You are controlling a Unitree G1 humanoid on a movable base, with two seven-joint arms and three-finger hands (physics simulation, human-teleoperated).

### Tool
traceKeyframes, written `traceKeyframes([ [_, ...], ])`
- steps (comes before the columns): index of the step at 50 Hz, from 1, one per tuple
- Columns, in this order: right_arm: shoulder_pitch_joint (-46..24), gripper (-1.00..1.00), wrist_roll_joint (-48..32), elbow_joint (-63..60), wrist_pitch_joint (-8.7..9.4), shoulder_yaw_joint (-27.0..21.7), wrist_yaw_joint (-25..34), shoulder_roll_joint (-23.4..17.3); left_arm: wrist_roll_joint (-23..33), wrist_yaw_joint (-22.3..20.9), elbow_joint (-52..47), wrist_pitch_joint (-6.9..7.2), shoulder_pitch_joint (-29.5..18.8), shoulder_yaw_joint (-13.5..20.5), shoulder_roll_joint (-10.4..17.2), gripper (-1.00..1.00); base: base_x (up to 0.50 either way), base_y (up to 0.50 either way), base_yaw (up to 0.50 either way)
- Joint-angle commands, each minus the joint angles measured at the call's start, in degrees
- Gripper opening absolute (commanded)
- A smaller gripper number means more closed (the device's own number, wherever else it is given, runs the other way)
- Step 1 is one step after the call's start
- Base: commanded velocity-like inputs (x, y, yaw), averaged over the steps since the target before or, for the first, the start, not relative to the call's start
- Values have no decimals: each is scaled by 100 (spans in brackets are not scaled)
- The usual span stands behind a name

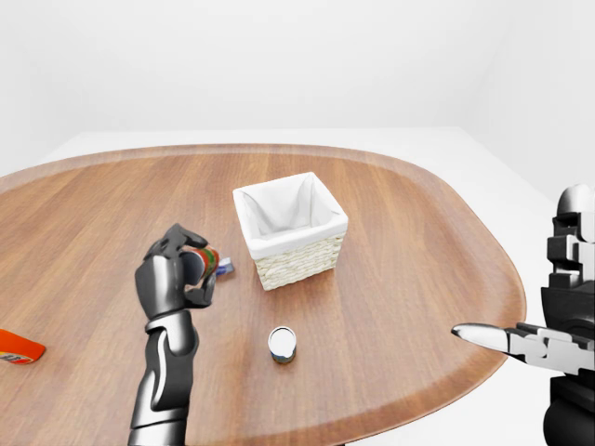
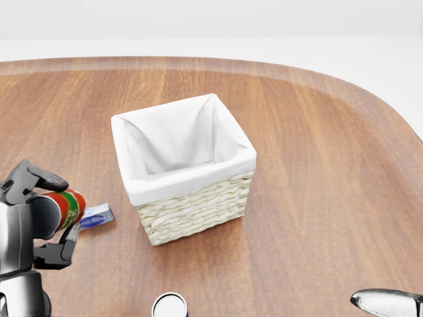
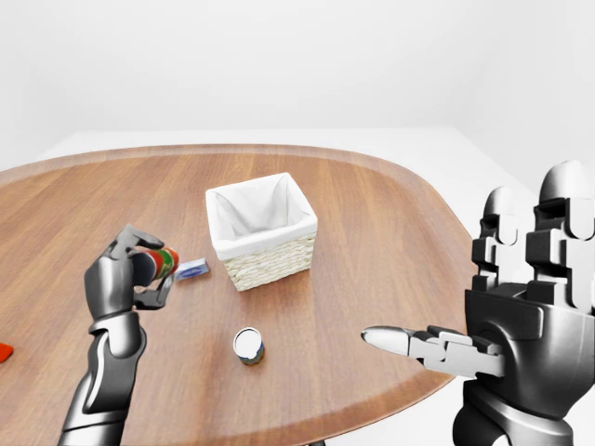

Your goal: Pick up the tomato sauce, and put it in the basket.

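Note:
My left hand (image 2: 47, 219) is shut on the tomato sauce (image 2: 67, 207), a can with a red and green label that lies sideways in the fingers, lifted off the wooden table (image 2: 317, 165). It hovers at the lower left of the head view, left of the wicker basket (image 2: 192, 186) with its white cloth liner, which holds nothing that I can see. My right hand (image 3: 521, 311) is open with fingers spread, far right in the right-eye view, away from the table's things.
A small blue box (image 2: 99, 215) lies on the table just behind the held can, partly hidden by it. A short can with a white top (image 2: 170, 306) stands below the basket. An orange-red packet (image 1: 17, 347) lies at the far left.

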Motion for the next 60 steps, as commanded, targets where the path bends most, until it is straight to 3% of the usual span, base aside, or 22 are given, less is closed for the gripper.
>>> traceKeyframes([
  [1, -27, 100, -37, 0, 0, -19, 76, 81, -1463, 819, -2877, 0, 240, 925, -250, -100, 0, 0, 0],
  [8, -69, 100, -119, 0, 0, 22, 125, 151, -2197, 753, -4114, 0, 486, 1201, -446, -100, 0, 0, 0],
  [14, -43, 100, -117, 0, 0, 30, 140, 157, -1973, 4, -5428, 0, -134, 444, -567, -100, 0, 0, 0],
  [15, -59, 100, -126, 0, 0, 39, 146, 161, -1784, -82, -5594, 282, -639, 187, -527, -100, 0, 0, 0],
  [19, -90, 100, -167, 0, 0, 38, 211, 232, -1342, -140, -5375, 946, -2270, -291, -274, -100, 0, 0, 0],
  [20, -92, 100, -164, 0, 0, 35, 215, 228, -1117, -209, -5124, 1000, -2665, -397, -222, -100, 0, 0, 0],
  [21, -97, 100, -113, 0, 0, -10, 204, 207, -1171, -191, -4576, 1000, -3326, -508, -169, -100, 0, 0, 0],
  [22, -97, 100, -96, 0, 0, -27, 195, 200, -932, -229, -4131, 1000, -3697, -563, -84, -100, 0, 0, 0],
  [26, -105, 100, -106, 0, 0, -8, 174, 184, -1171, -23, -2332, 1000, -5053, -462, 108, -100, 0, 0, 0],
  [27, -118, 100, -94, -1, 0, -23, 190, 204, -891, 183, -1665, 775, -5522, -582, 318, -100, 0, 0, 0],
  [28, -131, 100, -100, -1, 0, -26, 199, 217, -911, 248, -1298, 574, -5780, -584, 302, -100, 0, 0, 0],
  [33, -156, 100, -98, -1, 0, -28, 266, 268, -802, 592, 1785, 0, -7428, -630, 389, -100, 0, 0, 0],
  [34, -159, 100, -101, -1, 0, -31, 274, 275, -796, 612, 1895, 0, -7476, -617, 387, -100, 0, 0, 0],
  [35, -135, 100, -43, -1, 0, -44, 244, 220, -1084, 608, 2858, 0, -7968, -579, 286, -100, 0, 0, 0],
  [39, -142, 100, 83, -1, 0, -78, 131, 91, -811, 819, 5937, 0, -9223, -801, 256, -100, 0, 0, 0],
  [46, -122, 100, 217, -1, 0, -70, -21, -70, -14, 819, 6934, 0, -9264, -1052, 104, -100, 0, 0, 0],
  [48, -77, 100, 219, -1, 0, -60, -17, -72, 2, 496, 7011, 0, -9116, -1030, 57, -100, 0, 0, 0],
  [49, -61, 100, 285, -1, 0, -134, 1, -57, 354, 669, 7064, 0, -8984, -1244, 72, -100, 0, 0, 0],
  [57, -95, 100, 202, -1, 0, -87, 39, -9, 39, -973, 7301, 0, -8645, -773, -206, -100, 0, 0, 0],
  [58, -91, 100, 205, -1, 0, -90, 40, -7, -16, -1064, 7303, 41, -8604, -751, -235, -100, 0, 0, 0],
  [59, -141, 100, 179, -1, 0, -73, 50, 10, -315, -1401, 7367, 412, -8547, -544, -341, -100, 0, 0, 0],
  [60, -176, 100, 143, -1, 0, -61, 84, 51, -365, -1428, 7336, 450, -8521, -568, -344, -100, 0, 0, 0],
])
